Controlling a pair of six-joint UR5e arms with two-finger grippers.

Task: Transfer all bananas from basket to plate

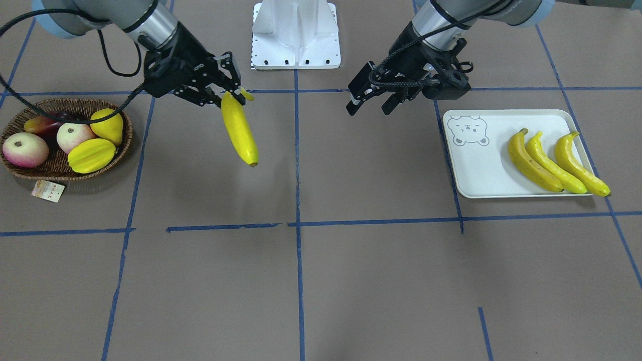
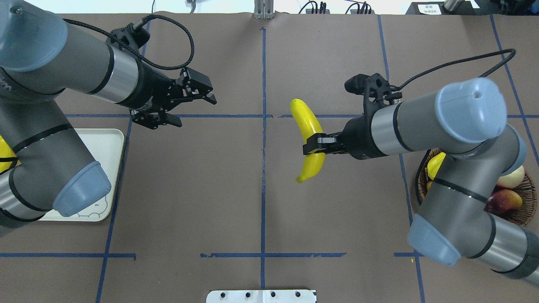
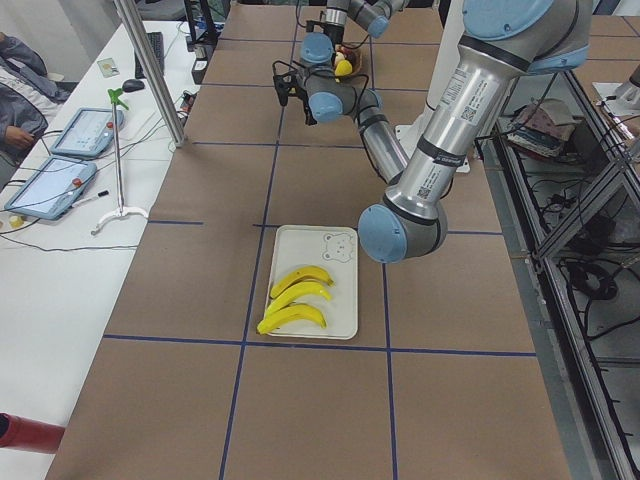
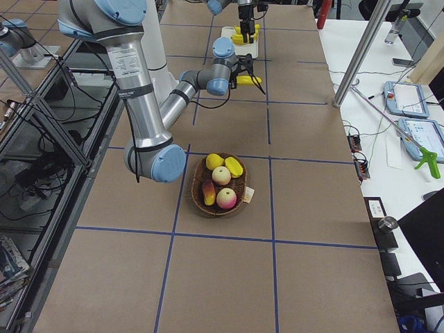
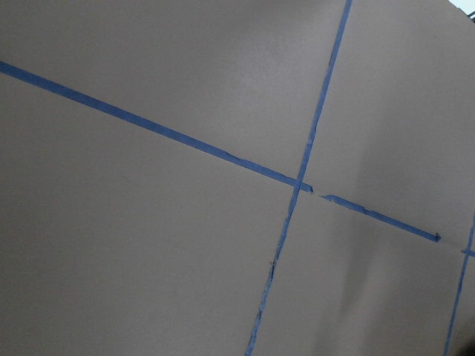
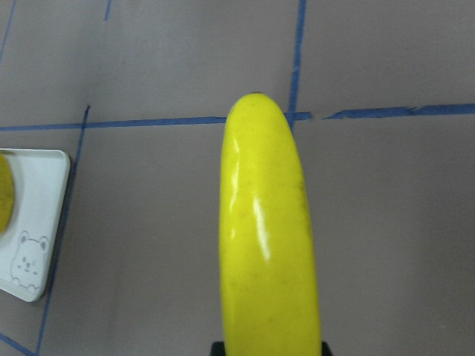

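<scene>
My right gripper (image 1: 231, 95) (image 2: 313, 147) is shut on the stem half of one banana (image 1: 241, 133) (image 2: 309, 126) (image 6: 267, 245), which hangs above the bare table between the basket and the table's centre line. Three bananas (image 1: 554, 163) (image 3: 298, 300) lie side by side on the white plate (image 1: 481, 170) (image 2: 107, 147). My left gripper (image 1: 370, 108) (image 2: 197, 112) hovers open and empty beside the plate's inner edge. The wicker basket (image 1: 30, 173) (image 4: 201, 201) holds no banana that I can see.
In the basket lie two apples (image 1: 26, 149), a pear (image 1: 108, 125), a starfruit (image 1: 92, 155) and a reddish fruit. A paper tag (image 1: 48, 191) sits beside it. The white robot base (image 1: 296, 35) stands at the table's middle edge. A person is beside a side table with tablets on it.
</scene>
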